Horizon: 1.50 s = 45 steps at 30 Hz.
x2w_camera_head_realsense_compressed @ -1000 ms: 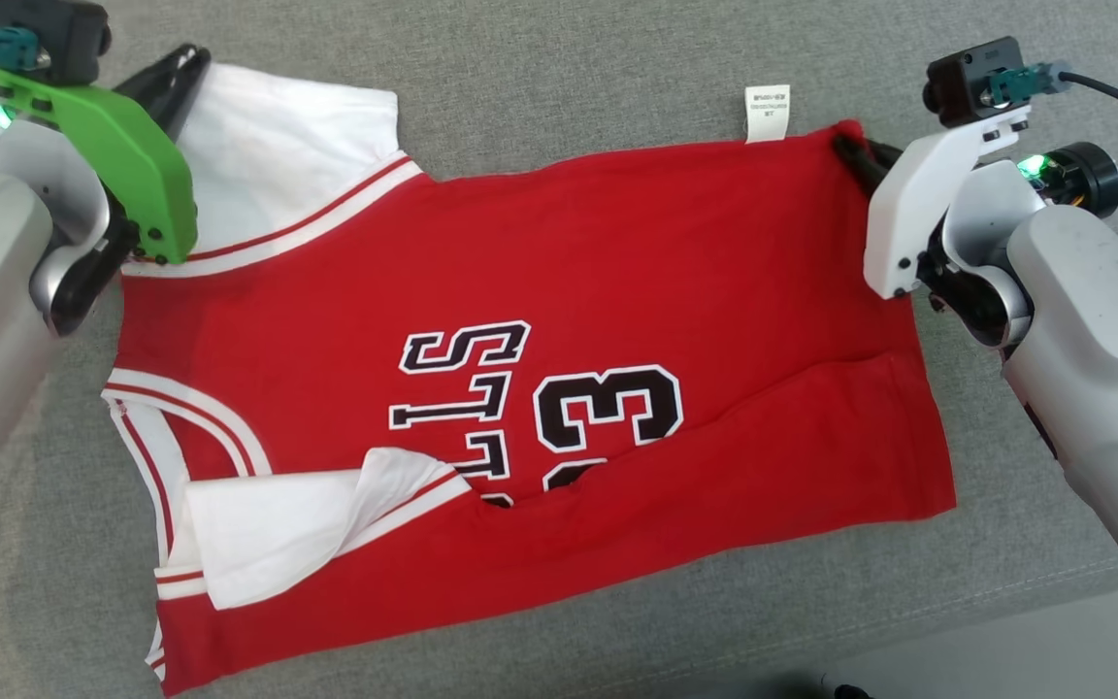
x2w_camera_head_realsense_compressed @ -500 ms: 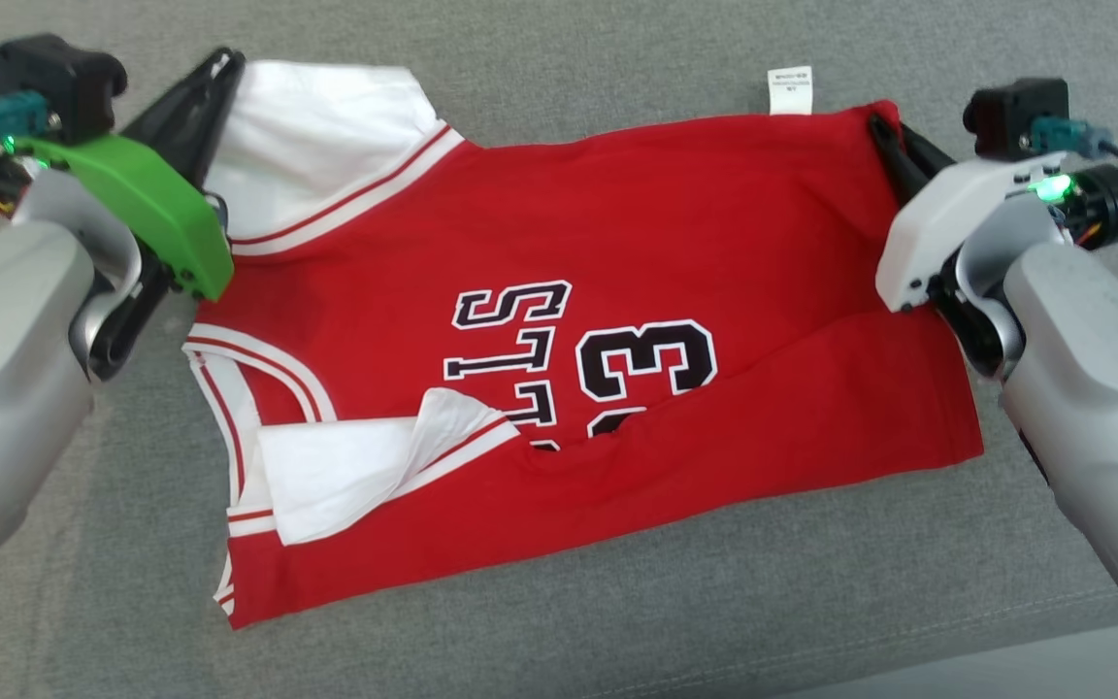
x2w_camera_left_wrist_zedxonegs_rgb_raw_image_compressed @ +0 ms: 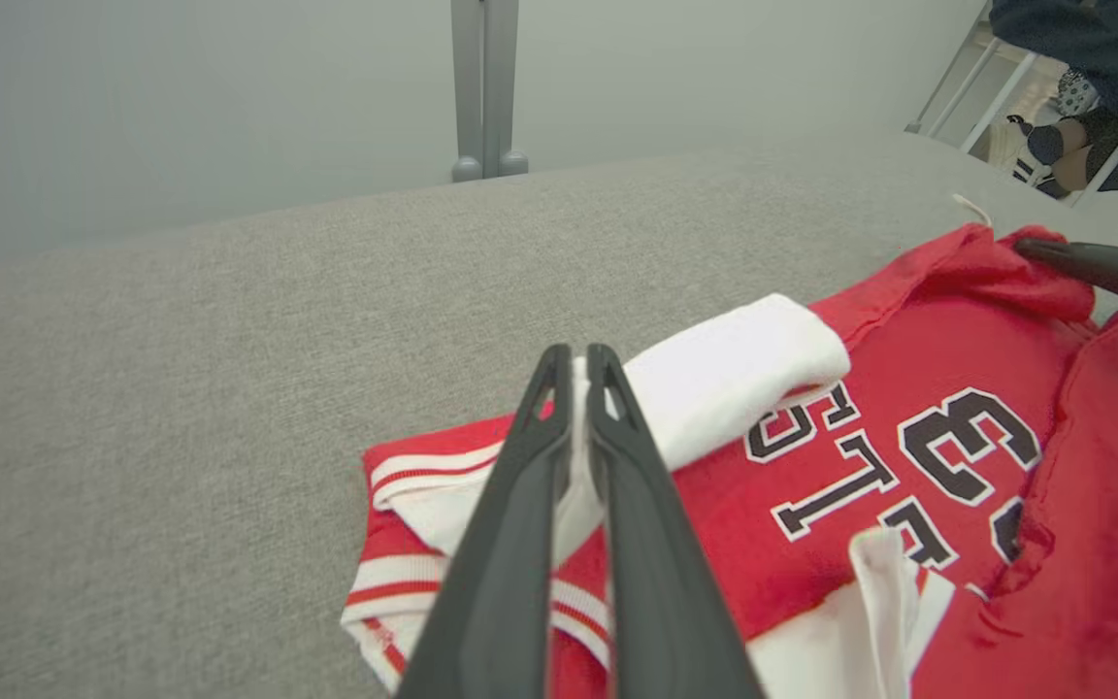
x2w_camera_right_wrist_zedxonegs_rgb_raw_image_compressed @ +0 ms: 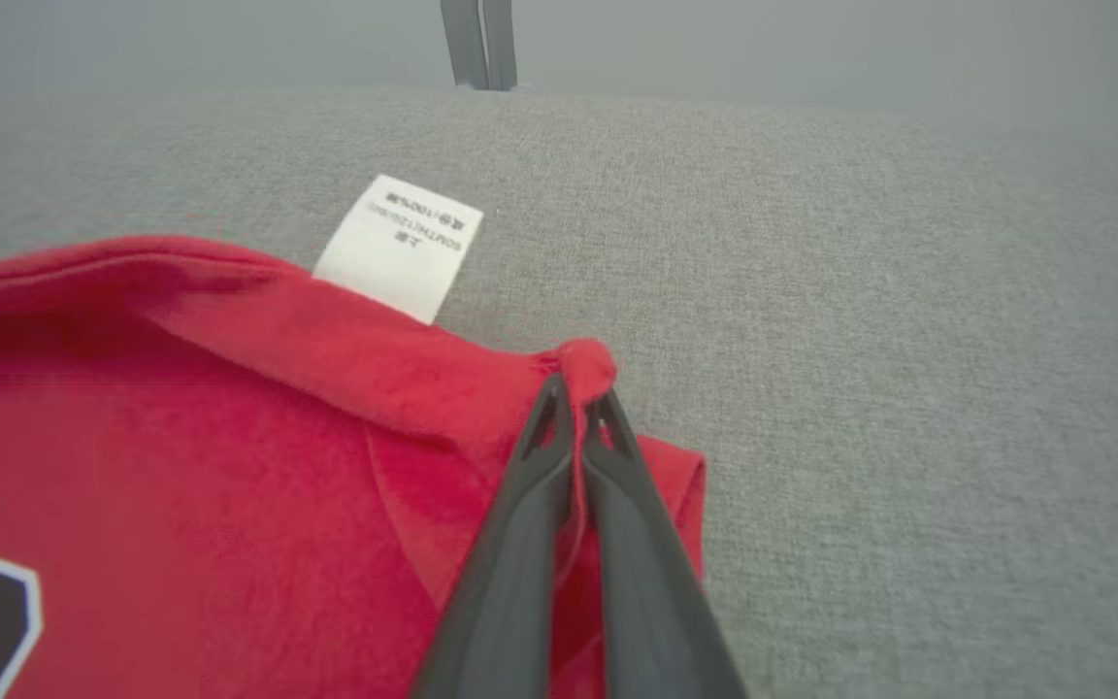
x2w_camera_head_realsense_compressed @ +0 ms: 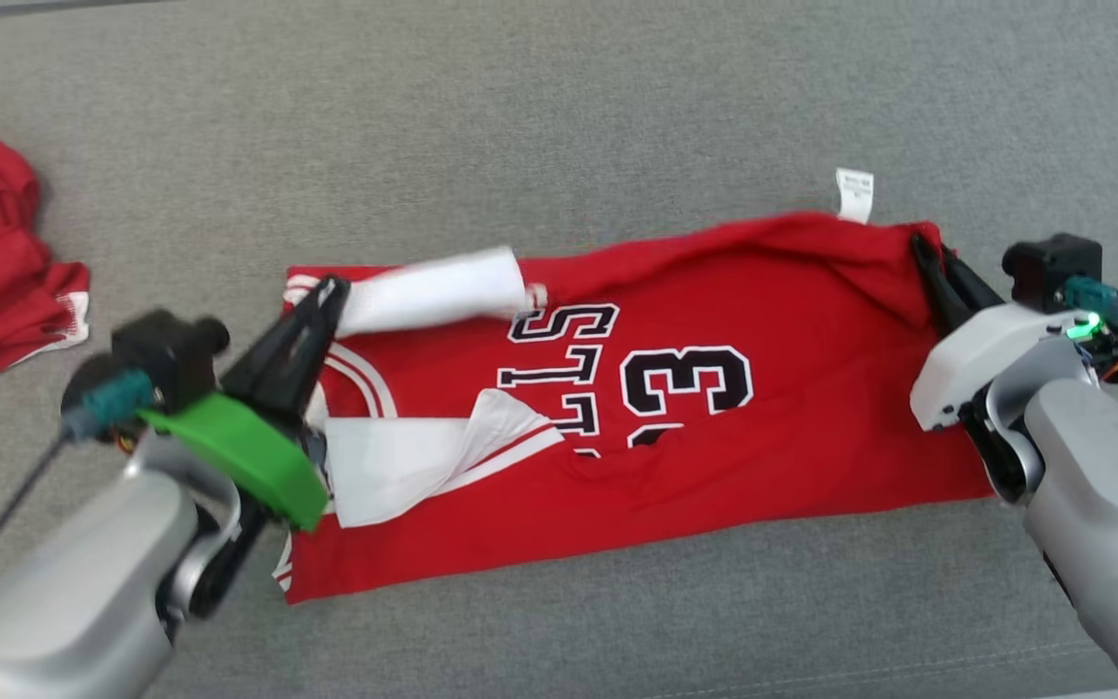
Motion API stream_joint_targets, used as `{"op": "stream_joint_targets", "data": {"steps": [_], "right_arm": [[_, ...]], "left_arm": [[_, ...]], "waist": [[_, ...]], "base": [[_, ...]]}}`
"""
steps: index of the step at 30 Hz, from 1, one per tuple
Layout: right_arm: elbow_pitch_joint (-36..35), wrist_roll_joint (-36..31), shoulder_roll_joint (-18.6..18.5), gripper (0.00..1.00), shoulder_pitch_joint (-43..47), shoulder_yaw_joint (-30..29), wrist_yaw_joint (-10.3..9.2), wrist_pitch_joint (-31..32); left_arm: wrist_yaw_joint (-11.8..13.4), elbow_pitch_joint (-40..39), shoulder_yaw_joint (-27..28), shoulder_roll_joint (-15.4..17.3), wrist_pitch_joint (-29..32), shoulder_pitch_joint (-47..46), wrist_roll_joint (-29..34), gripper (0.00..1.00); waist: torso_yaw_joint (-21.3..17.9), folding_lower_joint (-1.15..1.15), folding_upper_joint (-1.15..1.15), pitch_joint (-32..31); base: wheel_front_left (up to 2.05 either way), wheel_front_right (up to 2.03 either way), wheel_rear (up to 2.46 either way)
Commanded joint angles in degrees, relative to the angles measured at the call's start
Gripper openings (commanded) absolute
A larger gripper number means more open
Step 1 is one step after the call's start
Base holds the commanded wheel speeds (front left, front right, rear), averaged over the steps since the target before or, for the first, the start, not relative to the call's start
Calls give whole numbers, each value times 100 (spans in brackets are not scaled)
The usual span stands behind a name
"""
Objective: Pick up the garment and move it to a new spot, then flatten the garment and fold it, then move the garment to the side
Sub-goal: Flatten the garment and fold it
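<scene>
Garment (x2w_camera_head_realsense_compressed: 675, 437) position: flat on the grey cushion (x2w_camera_head_realsense_compressed: 559, 116), with its long axis running straight from the left gripper (x2w_camera_head_realsense_compressed: 333, 286) to the right gripper (x2w_camera_head_realsense_compressed: 919, 241). Left fingers are pressed together on white sleeve cloth at their tips. Right fingers pinch the red hem corner just beside the label (x2w_camera_head_realsense_compressed: 854, 194). Body cloth lies below both fingertip pairs, toward the wrists. Probable next requirement: let go of both pinched corners.
</scene>
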Motion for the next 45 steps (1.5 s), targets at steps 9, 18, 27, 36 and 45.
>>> {"op": "stream_joint_targets", "data": {"steps": [9,18,27,36,45], "right_arm": [[-455,-332,-7,0,700,-677,-11,-45],[-997,-444,72,100,1224,-1197,-11,-46],[-1771,-275,116,100,1589,-1517,-10,-46],[-867,-177,291,100,1356,-1767,-10,89],[83,58,491,100,1309,-1764,-10,116]], "left_arm": [[310,-589,311,-91,-18,1300,300,0],[492,-531,1279,-531,-18,1828,1029,100],[493,-1219,3811,-1553,-17,2977,2631,100],[-148,-1673,5738,-2733,-17,3753,4098,100],[-554,-1427,6410,-3147,-18,3891,4857,100]], "waist": [[223,0,0,-195],[178,0,0,-331],[101,0,0,-473],[299,0,0,-468],[427,0,0,-472]], "base": [[0,0,0],[0,0,0],[0,0,0],[0,0,0],[0,0,0]]}}
